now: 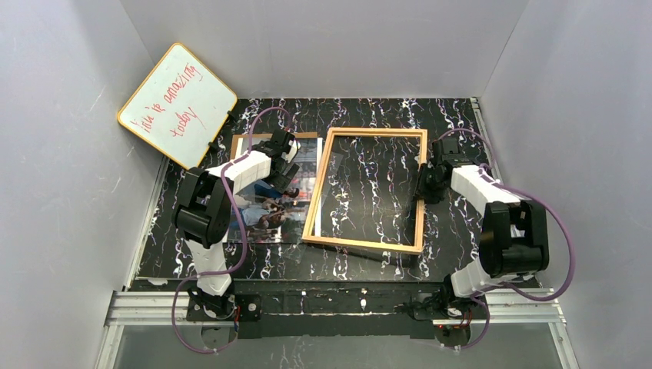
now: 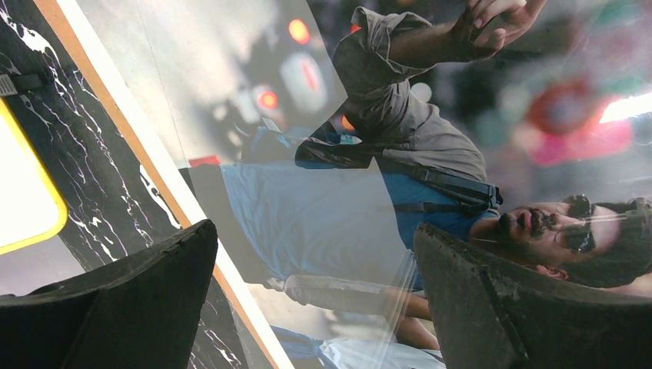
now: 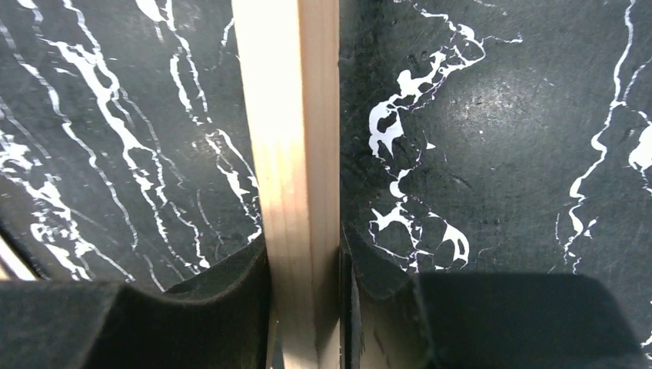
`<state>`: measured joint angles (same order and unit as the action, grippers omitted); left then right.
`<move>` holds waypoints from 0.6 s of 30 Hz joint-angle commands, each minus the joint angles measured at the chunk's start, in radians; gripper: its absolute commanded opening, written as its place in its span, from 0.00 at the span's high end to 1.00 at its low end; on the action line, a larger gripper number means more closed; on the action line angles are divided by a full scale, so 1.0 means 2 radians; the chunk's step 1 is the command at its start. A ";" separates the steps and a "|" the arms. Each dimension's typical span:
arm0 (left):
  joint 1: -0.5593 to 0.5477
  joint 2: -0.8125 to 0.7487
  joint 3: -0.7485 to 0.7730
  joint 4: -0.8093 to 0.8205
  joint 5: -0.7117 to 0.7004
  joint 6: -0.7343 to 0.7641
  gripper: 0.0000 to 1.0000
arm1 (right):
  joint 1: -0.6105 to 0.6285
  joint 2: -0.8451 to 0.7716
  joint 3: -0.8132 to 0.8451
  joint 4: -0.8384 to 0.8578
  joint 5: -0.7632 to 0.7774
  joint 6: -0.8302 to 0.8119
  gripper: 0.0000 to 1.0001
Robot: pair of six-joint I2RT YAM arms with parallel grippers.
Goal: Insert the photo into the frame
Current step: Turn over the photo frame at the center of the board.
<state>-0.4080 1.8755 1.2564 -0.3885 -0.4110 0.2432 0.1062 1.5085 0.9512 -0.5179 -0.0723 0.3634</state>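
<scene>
The photo [image 2: 346, 215], judged limp and slippery, is best pinched at an edge; the left fingers [image 2: 146, 292] are spread wide and empty, and the frame [image 3: 296, 154] is clamped by the right fingers [image 3: 223, 315].

Photo [image 2: 323, 223]: glossy paper, reflective. Frame [image 3: 296, 154]: pale bare wood, matt, fine grain; clear pane [image 1: 361, 192]. Counter [image 3: 500, 115]: black, white-veined, faint sheen. Jaws: matt black, slightly rough.

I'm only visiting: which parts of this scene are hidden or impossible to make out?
Top view: the left arm covers the middle of the photo.
Left wrist view: its edges cut the photo off; whether the left end effector touches it is unclear.
Right wrist view: only one rail of the frame shows; the rest is cut off.
</scene>
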 commanded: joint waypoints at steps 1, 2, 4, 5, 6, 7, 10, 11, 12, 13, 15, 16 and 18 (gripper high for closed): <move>-0.002 -0.012 -0.007 -0.013 0.016 0.001 0.02 | 0.017 0.022 0.009 0.018 0.032 -0.003 0.62; -0.002 -0.013 -0.007 -0.012 0.017 0.001 0.02 | 0.020 0.028 0.010 0.017 0.047 -0.001 0.61; -0.002 -0.013 -0.007 -0.013 0.017 0.003 0.02 | 0.024 0.039 0.013 0.016 0.068 0.005 0.61; -0.002 -0.014 -0.008 -0.014 0.017 0.004 0.02 | 0.027 0.043 0.014 0.016 0.075 0.007 0.61; -0.002 -0.015 -0.009 -0.014 0.017 0.005 0.02 | 0.028 0.045 0.014 0.014 0.083 0.011 0.61; -0.002 -0.016 -0.010 -0.014 0.016 0.007 0.02 | 0.028 0.047 0.014 0.012 0.093 0.016 0.61; -0.002 -0.021 -0.014 -0.014 0.016 0.011 0.02 | 0.028 0.051 0.013 0.010 0.105 0.021 0.60; -0.002 -0.023 -0.015 -0.014 0.017 0.012 0.02 | 0.028 0.053 0.016 0.006 0.111 0.024 0.57; -0.002 -0.024 -0.016 -0.015 0.020 0.012 0.02 | 0.029 0.053 0.020 0.000 0.120 0.030 0.52; -0.002 -0.025 -0.015 -0.017 0.022 0.011 0.02 | 0.030 0.050 0.024 -0.004 0.126 0.033 0.48; 0.000 -0.026 -0.009 -0.026 0.028 0.008 0.02 | 0.041 0.038 0.039 -0.011 0.144 0.041 0.47; 0.002 -0.026 -0.004 -0.031 0.035 0.005 0.02 | 0.050 0.029 0.047 -0.012 0.148 0.045 0.46; 0.009 -0.024 0.007 -0.045 0.049 0.000 0.02 | 0.079 0.014 0.071 -0.006 0.141 0.060 0.42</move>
<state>-0.4065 1.8675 1.2499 -0.3912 -0.3862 0.2615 0.1844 1.6104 0.9825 -0.5369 0.1574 0.4232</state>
